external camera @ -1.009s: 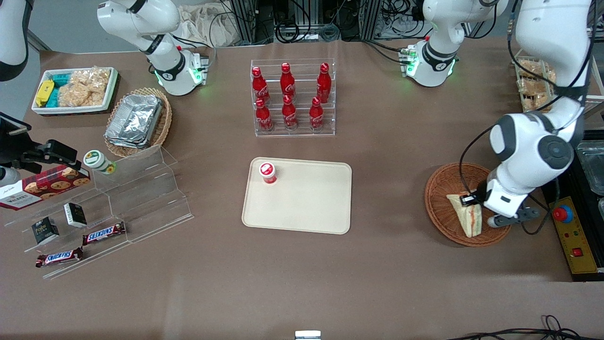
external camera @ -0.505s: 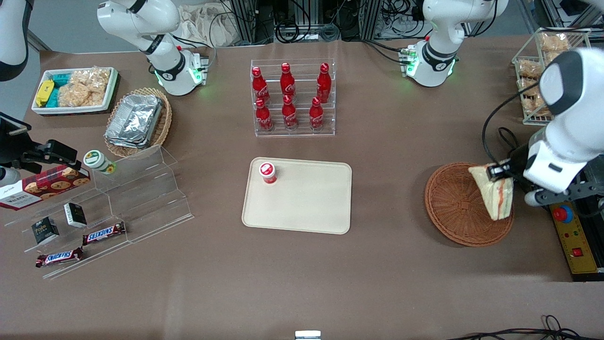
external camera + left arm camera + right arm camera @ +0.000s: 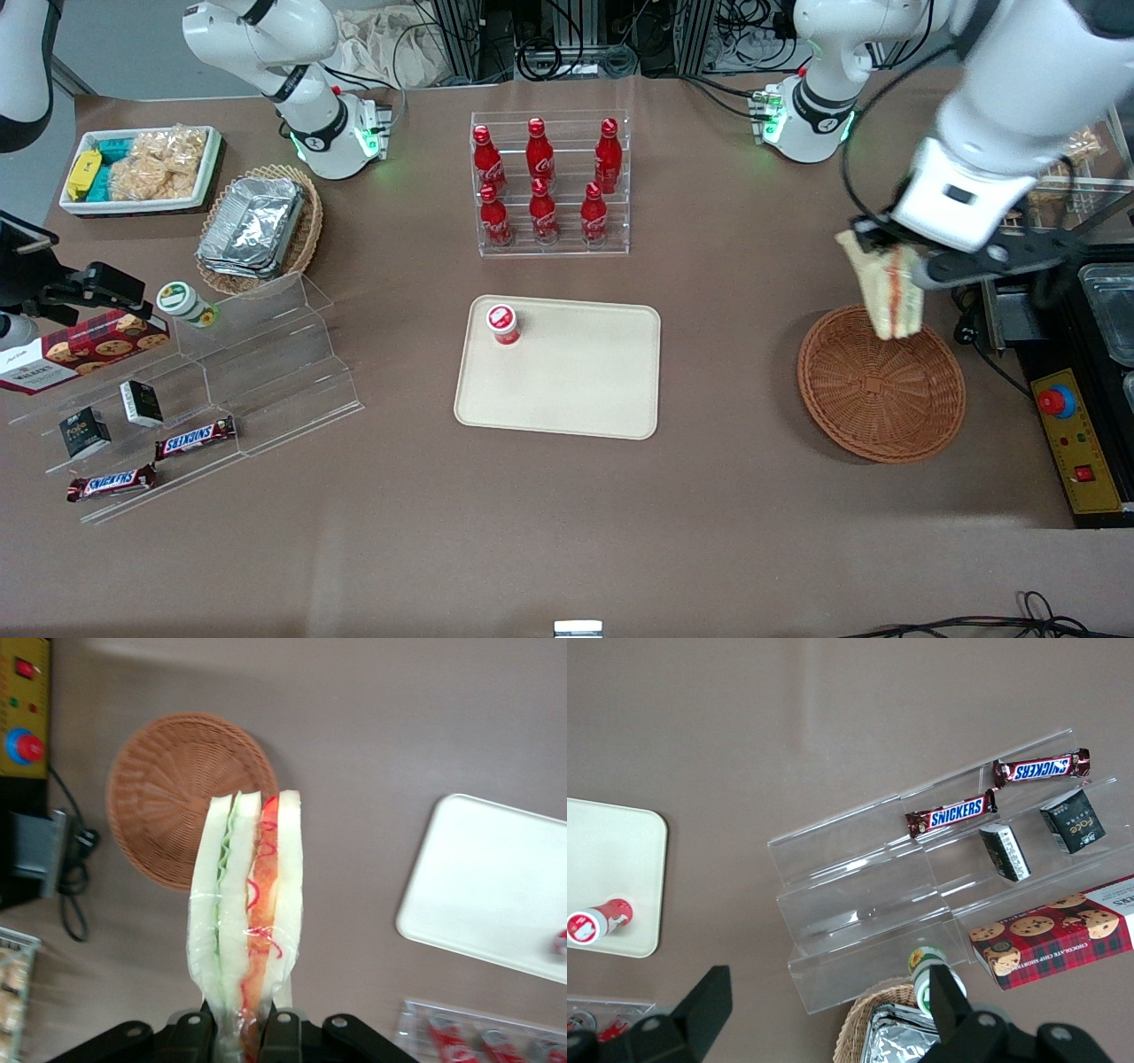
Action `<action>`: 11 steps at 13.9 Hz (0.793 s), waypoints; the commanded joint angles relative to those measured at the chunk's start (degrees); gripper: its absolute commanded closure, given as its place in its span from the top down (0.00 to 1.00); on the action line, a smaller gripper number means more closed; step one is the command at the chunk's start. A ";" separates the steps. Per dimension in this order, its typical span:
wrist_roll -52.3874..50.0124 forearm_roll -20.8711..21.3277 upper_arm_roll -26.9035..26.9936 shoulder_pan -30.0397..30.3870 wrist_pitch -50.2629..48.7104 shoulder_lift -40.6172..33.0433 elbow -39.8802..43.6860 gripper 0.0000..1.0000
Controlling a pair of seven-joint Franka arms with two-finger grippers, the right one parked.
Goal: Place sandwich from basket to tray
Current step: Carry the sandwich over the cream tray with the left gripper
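While the beige tray (image 3: 558,368) is taken as the landmark, a red-capped bottle (image 3: 502,323) is seen standing in the tray corner toward the parked arm's end of the table. Farther from the front camera than the tray, six red cola bottles (image 3: 542,182) are held in a clear rack. Toward the working arm's end, well apart from the tray, the reddish-brown wicker basket (image 3: 881,385) is seen lying empty. Above the basket's rim, the sandwich (image 3: 886,282) is gripped at one end by the left gripper (image 3: 237,1028), its jaws clenched on the wrapped wedge, which is held in the air.
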 commanded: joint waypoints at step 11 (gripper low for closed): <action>-34.61 12.36 -13.78 -10.26 20.13 28.91 0.09 0.14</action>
